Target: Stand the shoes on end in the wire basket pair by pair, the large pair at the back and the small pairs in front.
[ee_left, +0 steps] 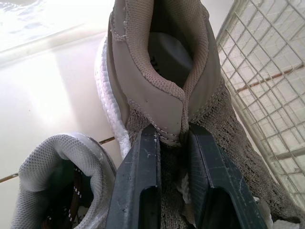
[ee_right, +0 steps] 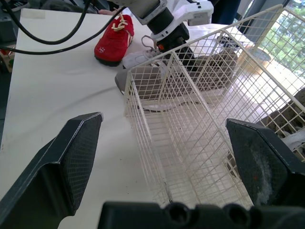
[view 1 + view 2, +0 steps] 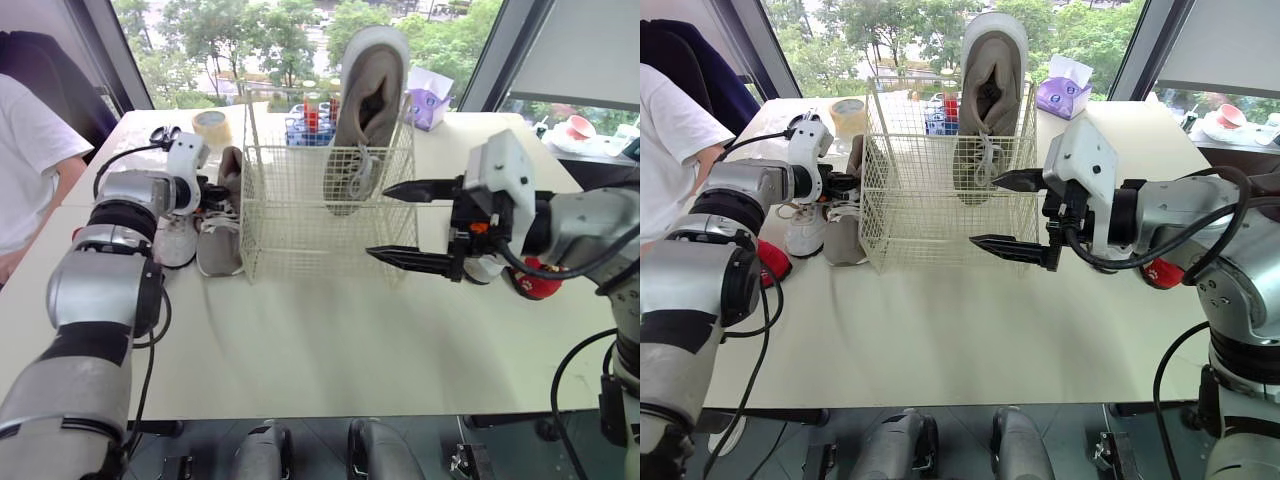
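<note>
A white wire basket (image 3: pixel 300 215) stands mid-table. One large grey shoe (image 3: pixel 366 105) stands on end at its back right corner. The matching large grey shoe (image 1: pixel 162 71) lies on the table just left of the basket, and my left gripper (image 1: pixel 170 131) is shut on the front of its opening. A small white shoe (image 3: pixel 177 240) lies beside it. My right gripper (image 3: pixel 377 221) hangs open at the basket's right side, with nothing between its fingers. One red shoe (image 3: pixel 535 282) lies behind my right arm and another red shoe (image 3: pixel 771 262) at the table's left edge.
At the back of the table are a tape roll (image 3: pixel 211 125), scissors (image 3: pixel 163 133), a blue rack of tubes (image 3: pixel 308 127) and a purple tissue box (image 3: pixel 428 105). A person in a white shirt (image 3: pixel 25 160) stands at the left. The near half of the table (image 3: pixel 330 340) is bare.
</note>
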Available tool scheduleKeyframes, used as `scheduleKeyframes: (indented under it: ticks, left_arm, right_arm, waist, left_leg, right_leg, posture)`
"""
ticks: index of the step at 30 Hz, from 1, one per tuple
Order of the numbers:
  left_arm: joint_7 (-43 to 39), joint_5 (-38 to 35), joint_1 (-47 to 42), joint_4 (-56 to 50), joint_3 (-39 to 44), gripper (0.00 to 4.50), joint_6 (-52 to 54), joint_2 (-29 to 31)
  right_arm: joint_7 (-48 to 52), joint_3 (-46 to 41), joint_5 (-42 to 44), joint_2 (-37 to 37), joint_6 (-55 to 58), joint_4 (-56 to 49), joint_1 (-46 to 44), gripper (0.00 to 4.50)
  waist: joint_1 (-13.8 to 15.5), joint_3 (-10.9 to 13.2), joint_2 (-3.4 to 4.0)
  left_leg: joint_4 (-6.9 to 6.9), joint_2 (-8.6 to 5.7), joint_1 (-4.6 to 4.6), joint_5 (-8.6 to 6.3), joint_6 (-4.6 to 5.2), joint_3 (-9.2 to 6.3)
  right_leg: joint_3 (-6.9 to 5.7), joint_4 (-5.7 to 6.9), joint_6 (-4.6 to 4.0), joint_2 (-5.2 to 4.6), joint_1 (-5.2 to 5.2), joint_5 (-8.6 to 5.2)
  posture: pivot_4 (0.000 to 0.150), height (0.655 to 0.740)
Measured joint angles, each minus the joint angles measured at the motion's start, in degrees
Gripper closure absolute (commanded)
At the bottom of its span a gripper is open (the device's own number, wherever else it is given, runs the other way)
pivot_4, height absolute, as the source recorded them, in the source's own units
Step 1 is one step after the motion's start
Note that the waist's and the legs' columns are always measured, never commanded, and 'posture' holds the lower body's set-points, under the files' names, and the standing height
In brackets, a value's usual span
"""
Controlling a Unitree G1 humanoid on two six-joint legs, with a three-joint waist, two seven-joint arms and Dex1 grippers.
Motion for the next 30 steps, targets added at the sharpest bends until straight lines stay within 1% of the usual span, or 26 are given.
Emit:
scheduleKeyframes:
  ticks: [4, 6, 9, 13, 15, 17, 20, 23, 24, 27, 30]
  left_arm:
    - [2.76, -2.08, -0.28, 0.33, 6.30, 4.31, 0.86, 1.35]
    - [4.18, -2.98, -1.63, 0.31, 9.12, 4.31, 1.02, 3.31]
    - [4.53, -4.31, -5.13, -1.67, 11.98, 4.31, 1.93, 6.73]
    - [1.77, -6.60, -11.11, -10.58, 14.68, 4.31, 0.77, 10.55]
    - [1.00, -7.38, -12.12, -14.61, 15.11, 4.31, -0.20, 11.64]
    - [0.86, -7.42, -12.09, -16.04, 15.16, 4.31, -1.47, 11.81]
    - [2.56, -7.43, -11.98, -16.23, 15.59, 4.31, -6.81, 10.07]
    - [5.23, -8.44, -13.30, -16.52, 17.96, 4.31, -17.04, 5.41]
    - [6.01, -8.73, -14.02, -17.12, 18.38, 4.31, -22.09, 2.95]
    - [8.07, -7.52, -15.48, -18.36, 17.22, 4.31, -33.10, -1.98]
    - [10.28, -5.87, -15.82, -17.15, 15.82, 4.31, -42.19, -6.59]
  right_arm:
    - [-0.09, 0.08, -0.08, -0.42, -1.12, 0.85, 0.00, 0.00]
    - [-0.12, 0.09, -0.10, -0.88, -1.36, 1.61, 0.00, 0.00]
    - [-0.17, -0.15, 0.28, -1.12, -1.34, 2.55, -0.03, 0.00]
    - [-0.08, -0.97, 1.64, -1.40, -1.24, 4.47, -1.81, 0.00]
    - [0.05, -0.98, 1.61, -2.04, -1.38, 5.18, -2.02, 0.00]
    - [0.33, -0.86, 1.56, -2.15, -1.75, 5.92, -2.02, 0.00]
    - [0.80, -0.06, 1.44, -2.22, -2.67, 6.62, -2.32, 0.00]
    - [0.91, 0.20, 0.95, -2.23, -3.56, 7.23, -3.54, 0.00]
    - [0.83, 0.22, 0.91, -2.22, -3.70, 7.25, -3.66, 0.00]
    - [0.20, 0.32, 0.94, -2.21, -3.79, 7.23, -3.71, 0.00]
    - [-1.11, -0.26, 1.24, -2.23, -3.28, 6.85, -3.34, 0.00]
  waist:
    - [-0.08, 0.06, -0.11]
    - [-0.10, 0.25, -0.43]
    - [-0.12, 0.31, -0.53]
    - [-0.03, 0.31, -0.53]
    - [-0.04, 0.30, -0.51]
    - [0.00, 0.30, -0.52]
    - [0.07, 0.30, -0.52]
    - [0.12, 0.30, -0.52]
    - [0.17, 0.30, -0.52]
    - [0.07, 0.30, -0.52]
    - [0.02, 0.30, -0.52]
  left_leg:
    - [0.00, 0.01, -0.02, 0.00, 0.00, -0.01]
    - [0.02, 0.02, -0.05, 0.01, -0.01, -0.01]
    - [0.03, 0.05, -0.16, 0.00, 0.01, -0.02]
    - [0.03, 0.05, -0.20, 0.01, -0.02, 0.04]
    - [0.02, 0.03, -0.10, 0.01, -0.02, 0.07]
    - [0.11, 0.03, -0.06, -0.10, 0.16, 0.09]
    - [0.39, 0.07, -0.16, -0.10, 0.17, 0.08]
    - [0.60, 0.09, -0.33, -0.13, 0.22, 0.03]
    - [0.62, 0.08, -0.34, -0.14, 0.23, 0.03]
    - [0.66, 0.03, -0.38, -0.13, 0.22, 0.16]
    - [0.68, -0.01, -0.38, -0.13, 0.21, 0.26]
  right_leg:
    - [-0.01, 0.03, 0.01, 0.01, -0.04, 0.00]
    - [-0.03, 0.05, 0.00, 0.03, -0.07, 0.01]
    - [-0.05, 0.03, 0.01, 0.02, -0.11, 0.01]
    - [-0.04, 0.00, 0.03, -0.05, -0.08, 0.00]
    - [-0.02, -0.02, 0.05, -0.09, 0.03, -0.01]
    - [-0.02, -0.03, 0.06, -0.10, 0.05, -0.02]
    - [-0.08, 0.08, 0.06, -0.05, 0.05, -0.02]
    - [-0.12, 0.07, 0.06, -0.05, 0.04, -0.01]
    - [-0.11, 0.05, 0.14, -0.08, 0.05, 0.04]
    - [-0.03, -0.01, 0.33, -0.12, 0.05, 0.16]
    - [0.01, -0.05, 0.38, -0.13, 0.04, 0.19]
  posture:
    - [0.150, 0.7400]
    - [0.150, 0.7400]
    - [0.150, 0.7400]
    - [0.150, 0.7400]
    - [0.150, 0.7400]
    - [0.150, 0.7400]
    - [0.150, 0.7400]
    - [0.150, 0.7400]
    - [0.150, 0.7400]
    - [0.150, 0.7400]
    - [0.150, 0.7400]
